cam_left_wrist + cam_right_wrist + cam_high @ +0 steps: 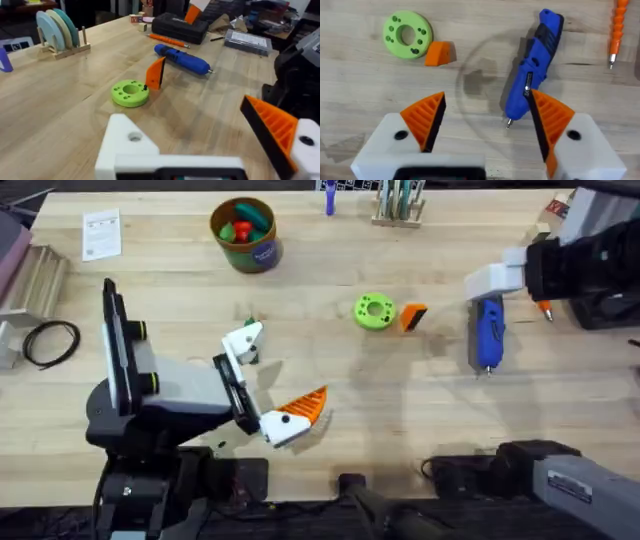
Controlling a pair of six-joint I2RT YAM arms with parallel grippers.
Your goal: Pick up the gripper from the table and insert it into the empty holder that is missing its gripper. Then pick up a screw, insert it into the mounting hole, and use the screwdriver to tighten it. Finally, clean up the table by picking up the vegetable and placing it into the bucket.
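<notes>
Your right claw (482,125) hangs wide open over the table (300,310), gripping nothing. The screwdriver (532,90) lies under it, with the metal bit toward its fingers; in the right wrist view one orange pad (552,117) overlaps the blue body near the bit end, but you cannot tell whether it touches. The loose orange gripper (439,53) sits well ahead of the other pad, just beside the green disc (408,35). A thin orange tool (618,30) lies on the far side of the screwdriver.

Your left claw (268,383) is also released and empty. One finger carries an orange tip (305,406); the other is the bare white holder (243,340), with its mounting hole open in the left wrist view. A small green vegetable (249,356) lies right at the holder's edge. The bucket (245,235), heaped with red and green vegetables, stands well beyond this claw.
</notes>
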